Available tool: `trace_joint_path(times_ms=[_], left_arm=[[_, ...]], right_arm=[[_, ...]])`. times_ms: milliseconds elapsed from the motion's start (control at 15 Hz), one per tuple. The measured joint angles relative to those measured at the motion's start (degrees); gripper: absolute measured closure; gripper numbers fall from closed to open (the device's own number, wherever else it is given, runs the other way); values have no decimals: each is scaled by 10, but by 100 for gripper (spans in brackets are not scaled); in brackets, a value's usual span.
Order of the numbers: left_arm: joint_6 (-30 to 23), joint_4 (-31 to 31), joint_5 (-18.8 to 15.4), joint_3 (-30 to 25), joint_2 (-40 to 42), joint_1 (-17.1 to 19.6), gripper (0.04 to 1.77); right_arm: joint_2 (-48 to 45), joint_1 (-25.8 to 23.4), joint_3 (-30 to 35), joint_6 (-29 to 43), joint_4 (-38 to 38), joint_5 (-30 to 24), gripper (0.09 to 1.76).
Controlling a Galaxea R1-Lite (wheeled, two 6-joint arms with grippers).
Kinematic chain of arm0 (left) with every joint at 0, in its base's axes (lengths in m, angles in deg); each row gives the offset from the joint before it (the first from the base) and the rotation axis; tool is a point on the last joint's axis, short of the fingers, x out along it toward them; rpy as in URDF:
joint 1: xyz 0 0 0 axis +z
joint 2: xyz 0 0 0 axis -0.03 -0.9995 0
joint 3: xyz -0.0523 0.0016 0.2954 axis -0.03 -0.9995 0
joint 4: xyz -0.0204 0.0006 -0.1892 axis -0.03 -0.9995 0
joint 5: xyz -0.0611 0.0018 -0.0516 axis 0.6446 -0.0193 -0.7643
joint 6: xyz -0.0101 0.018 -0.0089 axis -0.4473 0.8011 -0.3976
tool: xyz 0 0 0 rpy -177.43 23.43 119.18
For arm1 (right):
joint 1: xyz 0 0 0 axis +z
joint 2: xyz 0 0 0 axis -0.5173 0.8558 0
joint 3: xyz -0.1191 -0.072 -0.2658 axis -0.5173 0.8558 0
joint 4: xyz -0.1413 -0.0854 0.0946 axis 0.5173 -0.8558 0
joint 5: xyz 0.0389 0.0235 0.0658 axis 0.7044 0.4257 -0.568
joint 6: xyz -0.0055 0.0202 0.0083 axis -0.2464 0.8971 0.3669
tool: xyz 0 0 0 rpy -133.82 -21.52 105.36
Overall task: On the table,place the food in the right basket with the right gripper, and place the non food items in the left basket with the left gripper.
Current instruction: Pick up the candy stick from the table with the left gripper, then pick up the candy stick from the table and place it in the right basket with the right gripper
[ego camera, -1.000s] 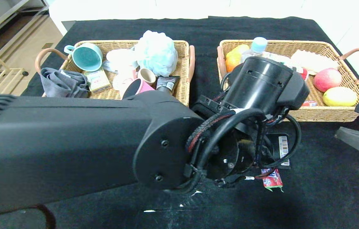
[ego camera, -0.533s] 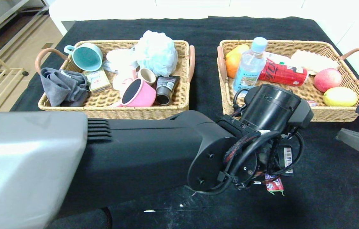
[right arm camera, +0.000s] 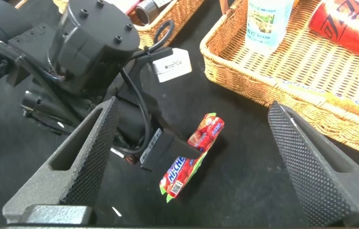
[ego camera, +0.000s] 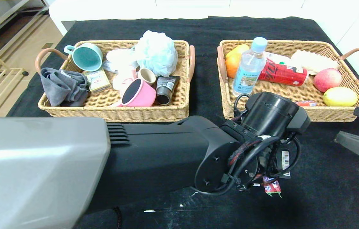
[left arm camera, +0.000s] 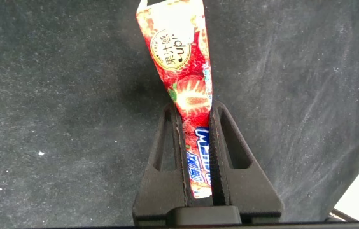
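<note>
The long red Hi-Chew candy stick (left arm camera: 191, 114), food not yet binned, lies on the black-clothed table (ego camera: 326, 184) clamped in the left gripper (left arm camera: 197, 159), while the right gripper (right arm camera: 192, 152) hangs wide open nearby and both tan wicker baskets already hold items.

Head view looks down from above; both wrist views sit close, sharing the candy stick (left arm camera: 189, 95) on the table (ego camera: 326, 190)

A long red Hi-Chew candy stick (left arm camera: 189, 108), printed with strawberries, is clamped between the closed fingers of the left gripper (left arm camera: 198, 165) over the black-clothed bench (ego camera: 326, 190), near its front edge, in front of the right basket (ego camera: 326, 113).
</note>
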Motion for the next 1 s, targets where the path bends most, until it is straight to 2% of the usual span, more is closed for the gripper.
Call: trace_joint_path(times_ms=[67,133,333,533,733,1000], left_arm=[[0,0,0,0,0,0,153],[0,0,0,0,0,0,134],[0,0,1,-1,-1,-1,94],[4,-4,3,-2,2,-4,68],[24,-4,25,-21,18,-9,49],[71,31,45,-113,73,-12,33]], right_arm=[[0,0,0,0,0,0,14],[0,0,0,0,0,0,14],[0,1,0,-1,0,-1,14],[0,1,0,-1,0,-1,14],[0,-1,-4,0,1,2,14],[2,-6,-8,2,1,3,14]])
